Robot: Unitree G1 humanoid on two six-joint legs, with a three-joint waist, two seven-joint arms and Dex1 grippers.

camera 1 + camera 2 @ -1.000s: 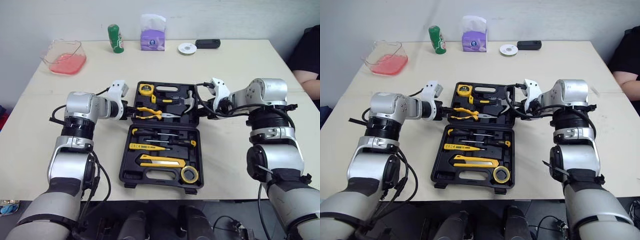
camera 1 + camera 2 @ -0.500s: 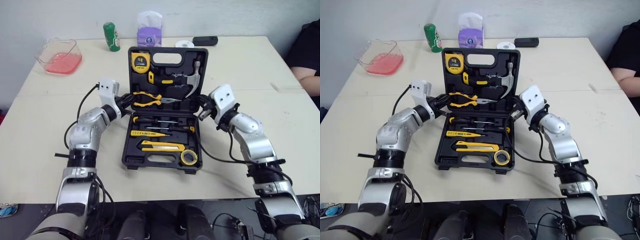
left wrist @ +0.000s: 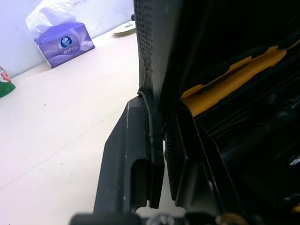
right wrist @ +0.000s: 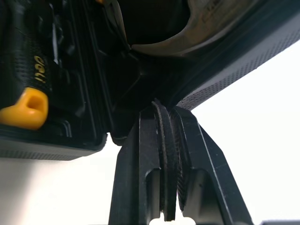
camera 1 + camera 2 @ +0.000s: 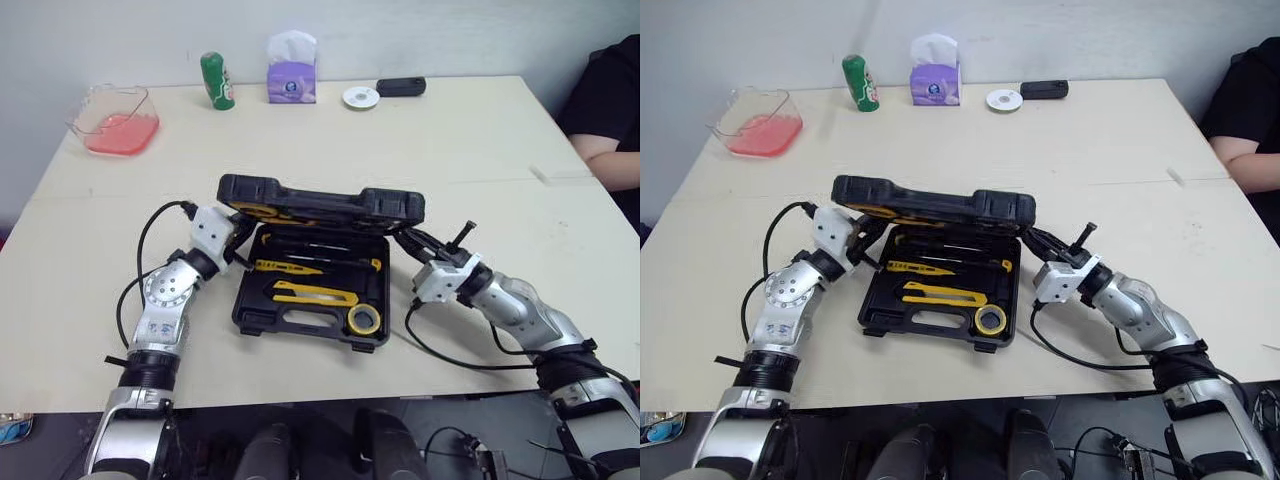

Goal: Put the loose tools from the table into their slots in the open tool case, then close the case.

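Note:
The black tool case lies mid-table with its lid (image 5: 320,200) tilted low over the base (image 5: 300,318), still ajar. In the base I see a yellow utility knife (image 5: 305,294), a screwdriver (image 5: 290,266) and a yellow tape roll (image 5: 362,320). My left gripper (image 5: 240,236) is shut, its tips against the lid's left edge (image 3: 154,47). Shut as well, my right gripper (image 5: 406,234) presses its tips under the lid's right corner (image 4: 234,56). A yellow tool handle (image 4: 26,108) sits in its slot close by.
Along the far edge stand a pink tray (image 5: 112,118), a green bottle (image 5: 215,80), a purple tissue pack (image 5: 291,80), a white disc (image 5: 359,96) and a black device (image 5: 401,87). A person's arm (image 5: 605,100) rests at the right edge.
The lid has swung from flat open, through upright, down towards the base. Both grippers followed its side edges back towards me and down. The camera view has also shifted.

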